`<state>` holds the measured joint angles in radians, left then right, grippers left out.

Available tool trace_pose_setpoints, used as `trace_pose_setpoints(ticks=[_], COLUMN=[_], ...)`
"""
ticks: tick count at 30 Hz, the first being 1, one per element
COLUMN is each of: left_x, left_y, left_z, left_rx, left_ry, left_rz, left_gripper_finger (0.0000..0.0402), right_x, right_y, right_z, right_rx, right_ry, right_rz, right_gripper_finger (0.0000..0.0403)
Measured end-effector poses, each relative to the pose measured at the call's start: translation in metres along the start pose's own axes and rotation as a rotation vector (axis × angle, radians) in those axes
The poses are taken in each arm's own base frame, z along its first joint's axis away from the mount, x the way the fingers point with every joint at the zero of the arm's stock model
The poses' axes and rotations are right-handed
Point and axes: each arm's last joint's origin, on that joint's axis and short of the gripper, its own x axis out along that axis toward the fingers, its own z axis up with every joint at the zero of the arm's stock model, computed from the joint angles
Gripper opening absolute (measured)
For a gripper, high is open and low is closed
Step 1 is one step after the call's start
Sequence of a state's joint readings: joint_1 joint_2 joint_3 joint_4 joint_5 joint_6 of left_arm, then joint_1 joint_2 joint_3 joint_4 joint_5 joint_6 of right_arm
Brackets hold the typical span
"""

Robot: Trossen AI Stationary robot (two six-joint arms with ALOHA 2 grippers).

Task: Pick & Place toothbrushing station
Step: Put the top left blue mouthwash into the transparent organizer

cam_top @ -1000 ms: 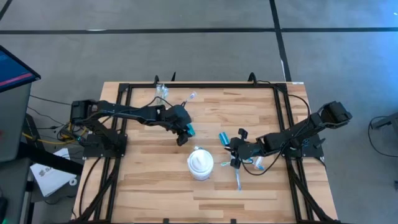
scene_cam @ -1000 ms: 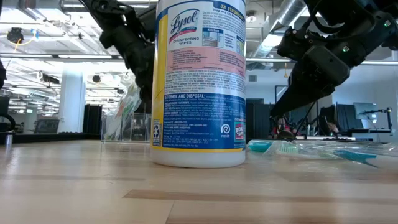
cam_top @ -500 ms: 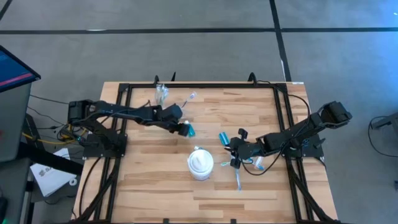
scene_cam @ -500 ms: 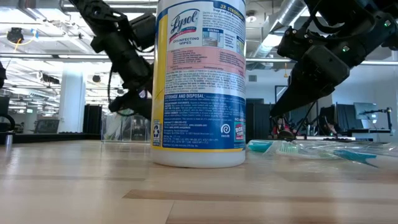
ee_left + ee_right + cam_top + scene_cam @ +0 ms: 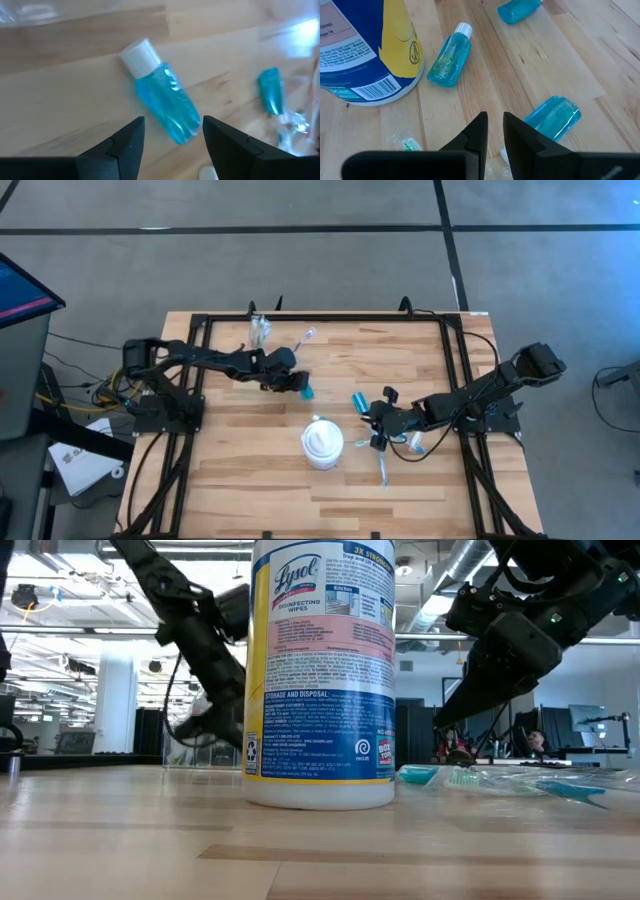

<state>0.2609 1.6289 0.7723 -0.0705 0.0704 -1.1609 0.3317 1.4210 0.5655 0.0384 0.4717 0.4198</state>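
High view: the left gripper [image 5: 297, 383] is stretched over the middle-left of the wooden table [image 5: 240, 470], and a blue tube [image 5: 307, 391] lies on the wood right at its tip. A clear cup [image 5: 262, 331] with toothbrushes in it stands near the table's far edge, well apart from that gripper. The white wipes canister [image 5: 322, 442] stands near the table's centre. The right gripper [image 5: 381, 423] sits just to the canister's right, among a second blue tube [image 5: 359, 402], a third one [image 5: 417, 445] and a pale toothbrush [image 5: 383, 470] lying flat on the wood.

Low view: the canister [image 5: 321, 670] fills the middle. The left arm [image 5: 195, 630] slants down behind it on one side, the right arm [image 5: 520, 630] hangs on the other, and toothbrushes [image 5: 560, 787] lie flat on the table beneath the right arm.

Left wrist view: the left gripper [image 5: 170, 131] has its fingers [image 5: 127, 142] spread apart. A blue tube with a white cap [image 5: 162, 97] lies flat on the wood, its lower end sitting in the gap between the fingertips, touching neither that one can see. Another blue tube [image 5: 270, 90] lies farther off.

Right wrist view: the right gripper [image 5: 495, 120] has its fingers [image 5: 475, 135] nearly together, only a thin slit between them, with nothing clamped. One blue tube [image 5: 553, 116] lies just beside the fingertips, another with a white cap [image 5: 450, 54] lies next to the canister [image 5: 365, 45], and a third [image 5: 518, 10] lies farther away.
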Motion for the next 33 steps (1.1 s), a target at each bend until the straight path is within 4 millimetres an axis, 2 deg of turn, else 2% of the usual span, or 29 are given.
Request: trace_pose_setpoints(ticks=[10,22,26,33], left_x=[0.014,0.043,0.045,0.045], left_y=[0.006,0.012,0.014,0.015], left_z=[0.007,0.009,0.008,0.006], left_rx=[-0.038,-0.041,-0.022,0.032], left_ry=[-0.008,-0.028,-0.024,-0.006], left_rz=[0.003,-0.011,0.002,0.011], left_gripper_finger=[0.02,0.0198,0.0171,0.0079], right_x=[0.0,0.0,0.0,0.0], right_y=[0.0,0.0,0.0,0.0], right_z=[0.0,0.001,0.001,0.001], right_rx=[0.001,0.003,0.003,0.003], right_ry=[-0.002,-0.006,-0.006,-0.006], right_rz=[0.002,0.004,0.004,0.004], right_gripper_finger=[0.0052,0.0052,0.0052,0.0052])
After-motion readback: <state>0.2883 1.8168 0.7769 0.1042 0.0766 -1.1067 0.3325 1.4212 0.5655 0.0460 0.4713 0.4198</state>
